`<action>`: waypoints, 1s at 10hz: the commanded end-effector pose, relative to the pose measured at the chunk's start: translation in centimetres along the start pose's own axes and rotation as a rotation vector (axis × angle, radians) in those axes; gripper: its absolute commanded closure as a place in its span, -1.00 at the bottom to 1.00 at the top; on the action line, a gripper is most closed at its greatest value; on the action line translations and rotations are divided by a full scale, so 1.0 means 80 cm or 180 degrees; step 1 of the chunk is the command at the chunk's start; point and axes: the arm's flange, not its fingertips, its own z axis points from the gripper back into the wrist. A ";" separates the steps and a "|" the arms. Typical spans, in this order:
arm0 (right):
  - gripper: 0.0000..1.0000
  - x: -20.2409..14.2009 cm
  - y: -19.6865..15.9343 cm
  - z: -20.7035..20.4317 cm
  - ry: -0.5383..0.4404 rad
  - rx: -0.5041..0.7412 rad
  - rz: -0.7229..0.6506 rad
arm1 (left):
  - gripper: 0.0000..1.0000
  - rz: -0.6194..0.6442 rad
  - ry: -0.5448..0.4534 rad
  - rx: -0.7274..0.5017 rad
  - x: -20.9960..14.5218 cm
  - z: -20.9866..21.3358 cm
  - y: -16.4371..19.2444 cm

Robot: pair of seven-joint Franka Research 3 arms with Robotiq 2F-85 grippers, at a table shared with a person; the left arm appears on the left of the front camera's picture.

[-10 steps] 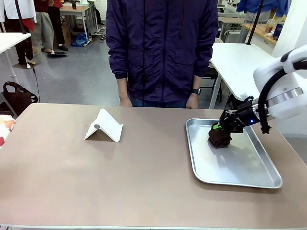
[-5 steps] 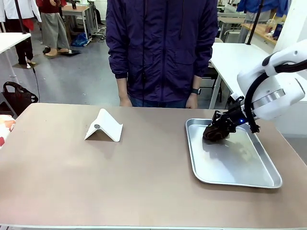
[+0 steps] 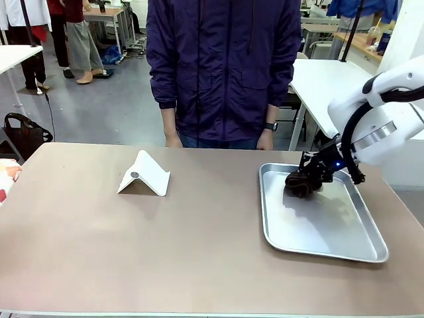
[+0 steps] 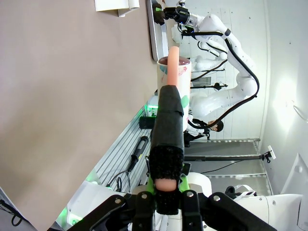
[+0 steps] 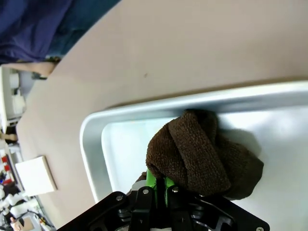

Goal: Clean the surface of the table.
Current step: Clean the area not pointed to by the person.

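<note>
Clamps right gripper (image 3: 303, 177) on wadded brown cloth (image 3: 298, 185), right-centre of front frame, over upper-left corner of metal tray (image 3: 331, 225). Keeps left gripper (image 4: 166, 192) closed around black-sleeved peach rod (image 4: 169, 125), bottom centre of left wrist frame. Shows table (image 3: 199, 245) filling lower front frame, tray and white folded stand (image 3: 146, 173) on it, person (image 3: 222, 66) top centre behind far edge.

The surface (image 3: 165, 245) is a wide rectangular tabletop, smooth matte taupe-brown with a thin pale edge and rounded far corners. It lies flat, spanning the front view's lower half.
</note>
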 end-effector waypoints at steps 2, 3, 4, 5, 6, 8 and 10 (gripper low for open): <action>0.85 0.018 -0.048 0.029 0.0083 -0.0130 -0.0271 | 0.62 0.0027 -0.0012 -0.0003 -0.004 -0.002 -0.005; 0.85 0.019 -0.056 0.039 0.0198 0.0023 -0.0319 | 0.62 0.0027 -0.0012 -0.0003 -0.004 -0.002 -0.005; 0.85 0.018 -0.063 0.046 0.0264 0.0126 -0.0328 | 0.62 0.0027 -0.0012 -0.0003 -0.004 -0.002 -0.005; 0.85 0.018 -0.065 0.047 0.0345 0.0269 -0.0336 | 0.62 0.0027 -0.0012 -0.0003 -0.004 -0.002 -0.005; 0.85 0.014 -0.065 0.049 0.0417 0.0356 -0.0308 | 0.62 0.0027 -0.0012 -0.0003 -0.004 -0.002 -0.005; 0.85 0.003 -0.073 0.063 0.0875 0.0180 -0.0108 | 0.62 0.0027 -0.0012 -0.0003 -0.004 -0.002 -0.005; 0.85 -0.011 -0.089 0.080 0.1183 -0.0287 0.0131 | 0.62 0.0027 -0.0012 -0.0003 -0.004 -0.002 -0.005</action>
